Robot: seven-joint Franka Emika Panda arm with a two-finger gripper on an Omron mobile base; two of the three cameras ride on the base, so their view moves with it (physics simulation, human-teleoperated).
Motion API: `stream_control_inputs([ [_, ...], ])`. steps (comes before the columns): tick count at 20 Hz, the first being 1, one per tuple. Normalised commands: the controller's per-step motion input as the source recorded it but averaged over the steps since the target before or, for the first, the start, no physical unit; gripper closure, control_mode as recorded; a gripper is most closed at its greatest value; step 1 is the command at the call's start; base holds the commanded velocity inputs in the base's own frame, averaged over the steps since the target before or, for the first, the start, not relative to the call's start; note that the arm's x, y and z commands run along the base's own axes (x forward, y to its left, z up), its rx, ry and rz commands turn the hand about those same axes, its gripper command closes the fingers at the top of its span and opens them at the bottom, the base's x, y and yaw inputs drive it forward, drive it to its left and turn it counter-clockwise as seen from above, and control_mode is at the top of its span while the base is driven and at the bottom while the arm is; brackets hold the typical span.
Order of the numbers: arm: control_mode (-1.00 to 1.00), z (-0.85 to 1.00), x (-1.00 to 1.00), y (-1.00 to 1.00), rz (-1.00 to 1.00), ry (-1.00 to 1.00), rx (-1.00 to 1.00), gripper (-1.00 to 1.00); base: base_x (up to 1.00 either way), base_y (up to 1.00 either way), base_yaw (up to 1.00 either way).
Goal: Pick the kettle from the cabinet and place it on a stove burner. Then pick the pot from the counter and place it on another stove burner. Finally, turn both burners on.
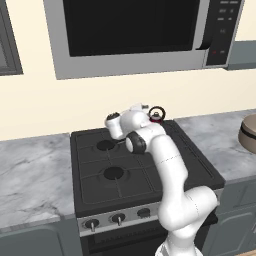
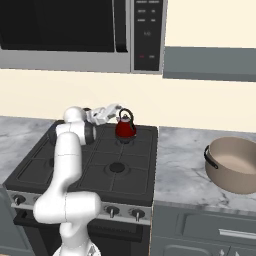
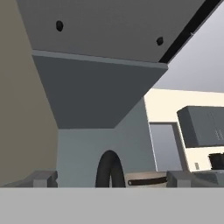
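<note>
both fingers [image 3: 43, 178] flank kettle [image 2: 125, 128] handle, spread.

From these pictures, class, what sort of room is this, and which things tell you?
A rendered kitchen: a black gas cooktop under a microwave, beside a marble counter.

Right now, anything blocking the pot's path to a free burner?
Nothing visible. The pot sits on the counter right of the cooktop; the front right burner is bare. The kettle occupies the back right one.
</note>
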Motion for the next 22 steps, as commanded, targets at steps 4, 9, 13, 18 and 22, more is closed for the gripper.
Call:
stream_control_inputs([
  [4,-1.0,0.14,-0.08,0.09,0.0,-0.05,0.0,-1.0,0.0,0.0,0.0],
  [9,-1.0,0.26,-0.22,0.07,0.0,-0.06,-0.02,-1.0,0.0,0.0,0.0],
  [13,-1.0,0.17,-0.3,0.09,0.0,-0.07,-0.01,-1.0,0.0,0.0,0.0],
  [18,-1.0,0.14,-0.37,0.04,0.0,-0.06,0.0,-1.0,0.0,0.0,0.0],
  [22,-1.0,0.29,-0.4,0.0,0.0,-0.06,-0.01,-1.0,0.0,0.0,0.0],
])
